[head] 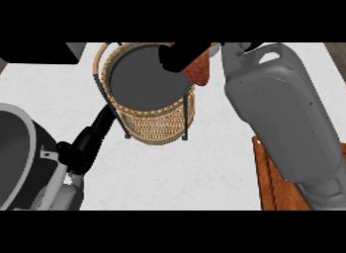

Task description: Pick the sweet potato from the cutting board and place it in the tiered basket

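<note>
Over one tiered basket [155, 123], right robot hand [177, 55] grips one sweet potato [199, 69].

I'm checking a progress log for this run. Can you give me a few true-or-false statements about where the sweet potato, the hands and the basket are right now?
1. The sweet potato lies on the cutting board. False: the right hand holds it up by the tiered basket.
2. The right forearm reaches over the cutting board toward the basket. True.
3. The left hand grips the basket's rim. False: it sits low at the view's left, apart from the basket.
4. The basket's top tier has a dark inside. True.
</note>
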`<move>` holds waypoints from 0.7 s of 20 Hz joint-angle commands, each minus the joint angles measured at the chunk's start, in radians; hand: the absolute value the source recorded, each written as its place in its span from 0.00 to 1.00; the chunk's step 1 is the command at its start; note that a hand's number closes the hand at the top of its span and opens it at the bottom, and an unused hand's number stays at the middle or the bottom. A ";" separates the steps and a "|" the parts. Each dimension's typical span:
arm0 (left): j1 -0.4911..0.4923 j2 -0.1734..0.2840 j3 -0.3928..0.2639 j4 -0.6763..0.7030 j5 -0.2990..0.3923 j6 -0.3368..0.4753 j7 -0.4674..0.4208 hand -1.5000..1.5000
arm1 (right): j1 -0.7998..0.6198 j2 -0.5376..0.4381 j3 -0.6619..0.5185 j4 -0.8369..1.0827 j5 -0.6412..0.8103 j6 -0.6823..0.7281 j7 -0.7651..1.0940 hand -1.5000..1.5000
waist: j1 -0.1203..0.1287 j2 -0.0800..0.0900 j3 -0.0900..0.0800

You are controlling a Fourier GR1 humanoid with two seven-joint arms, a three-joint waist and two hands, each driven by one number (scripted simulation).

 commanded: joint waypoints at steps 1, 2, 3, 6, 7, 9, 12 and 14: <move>0.003 -0.022 -0.021 0.007 -0.025 0.008 -0.001 0.50 | -0.121 0.062 -0.022 0.211 0.028 -0.036 -0.073 1.00 | -0.001 0.002 0.001; -0.062 -0.010 0.023 0.016 0.002 0.009 0.035 0.50 | -0.122 0.093 -0.017 0.268 0.033 -0.068 -0.110 1.00 | 0.002 0.005 0.001; 0.051 -0.006 -0.022 -0.054 -0.027 0.005 0.006 0.50 | -0.111 0.088 -0.022 0.276 0.040 -0.064 -0.121 1.00 | 0.001 0.000 0.001; 0.010 -0.037 -0.007 0.023 -0.028 0.016 -0.026 0.50 | -0.120 0.119 0.002 0.391 0.045 -0.124 -0.186 1.00 | -0.001 0.003 0.001; -0.030 -0.020 0.003 0.018 -0.014 -0.009 0.013 0.50 | -0.160 0.119 0.060 0.398 -0.016 -0.182 -0.153 1.00 | 0.005 0.003 0.000; -0.008 -0.040 -0.010 0.027 -0.045 0.023 -0.014 0.50 | -0.191 0.120 0.060 0.474 -0.038 -0.223 -0.189 1.00 | 0.008 0.004 0.000; -0.036 -0.016 0.013 -0.002 -0.001 -0.024 0.031 0.50 | -0.212 0.121 0.100 0.552 -0.143 -0.272 -0.235 1.00 | 0.023 0.007 0.000; -0.019 -0.011 0.012 -0.019 -0.005 -0.025 0.039 0.50 | -0.252 0.121 0.118 0.591 -0.199 -0.310 -0.224 1.00 | 0.026 0.006 0.000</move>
